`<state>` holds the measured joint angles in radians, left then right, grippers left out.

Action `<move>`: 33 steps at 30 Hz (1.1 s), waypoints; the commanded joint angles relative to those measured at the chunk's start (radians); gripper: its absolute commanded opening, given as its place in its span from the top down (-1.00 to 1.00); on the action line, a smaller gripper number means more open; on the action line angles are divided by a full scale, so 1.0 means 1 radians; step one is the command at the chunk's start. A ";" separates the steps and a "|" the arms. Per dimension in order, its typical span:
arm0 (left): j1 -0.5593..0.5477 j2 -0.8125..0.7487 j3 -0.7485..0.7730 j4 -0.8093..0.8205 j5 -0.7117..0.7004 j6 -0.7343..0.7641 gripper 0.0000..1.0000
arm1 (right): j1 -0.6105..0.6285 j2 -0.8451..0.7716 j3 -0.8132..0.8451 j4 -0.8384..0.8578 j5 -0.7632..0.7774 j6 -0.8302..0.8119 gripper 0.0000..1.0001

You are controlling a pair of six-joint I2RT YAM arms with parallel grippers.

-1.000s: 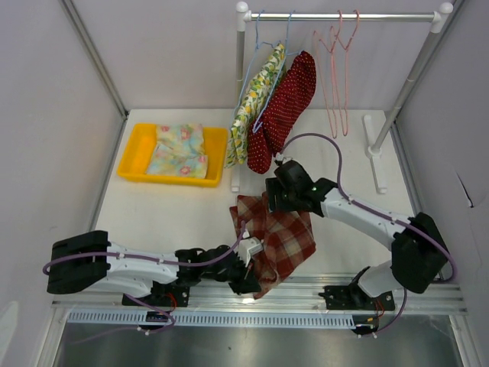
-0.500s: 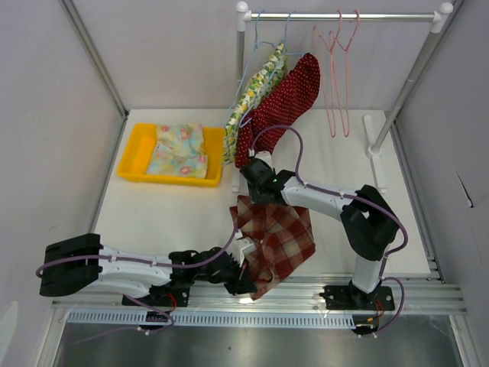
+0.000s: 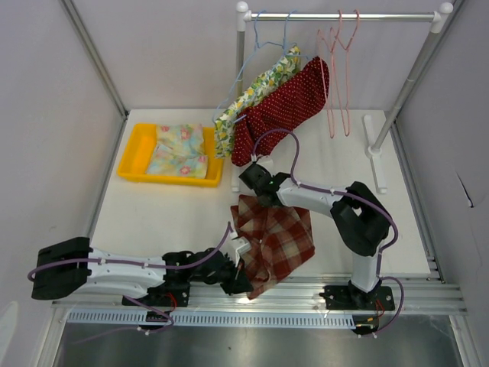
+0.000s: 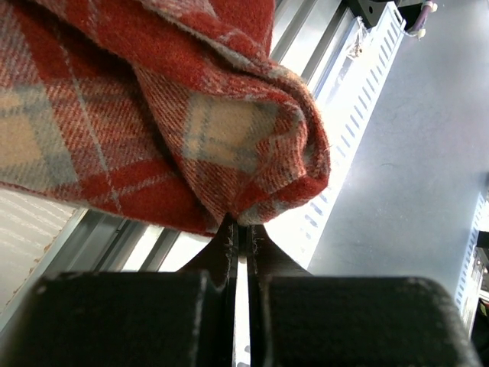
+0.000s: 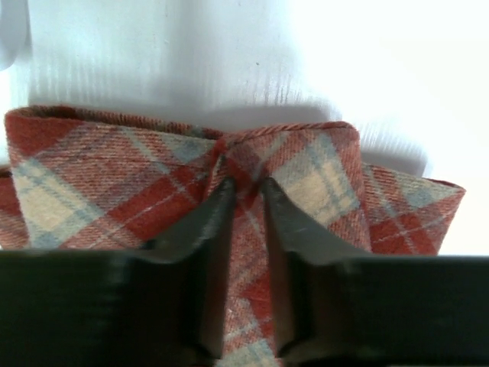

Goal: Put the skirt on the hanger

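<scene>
The red plaid skirt (image 3: 279,243) lies crumpled on the white table near the front edge. My left gripper (image 3: 241,281) is shut on its near hem; in the left wrist view the fingertips (image 4: 229,229) pinch the hem of the skirt (image 4: 153,115) above the table's edge. My right gripper (image 3: 256,189) is at the skirt's far edge. In the right wrist view the gripper (image 5: 246,187) has its jaws drawn close on a puckered fold of the skirt (image 5: 92,183). Two empty pink hangers (image 3: 336,73) hang on the rail (image 3: 344,15).
A floral garment (image 3: 252,95) and a red dotted garment (image 3: 284,107) hang on blue hangers just behind the right arm, swung up sideways. A yellow tray (image 3: 131,153) with folded floral cloth (image 3: 179,149) stands at the back left. The rack's foot (image 3: 377,149) lies to the right.
The right gripper slid left to the skirt's far edge and closed its jaws on a fold. The hanging garments swung up to the right. The left gripper kept its grip.
</scene>
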<state>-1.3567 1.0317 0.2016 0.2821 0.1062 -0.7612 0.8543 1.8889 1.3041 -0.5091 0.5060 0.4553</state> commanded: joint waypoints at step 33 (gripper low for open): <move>-0.009 -0.372 0.887 -0.807 -0.651 0.335 1.00 | -0.055 -1.105 0.125 -0.358 0.221 0.089 1.00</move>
<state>-1.3594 0.6498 0.9867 -0.4721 -0.4801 -0.5102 0.8021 0.8165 1.3537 -0.8448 0.6655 0.5491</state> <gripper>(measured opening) 0.020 0.011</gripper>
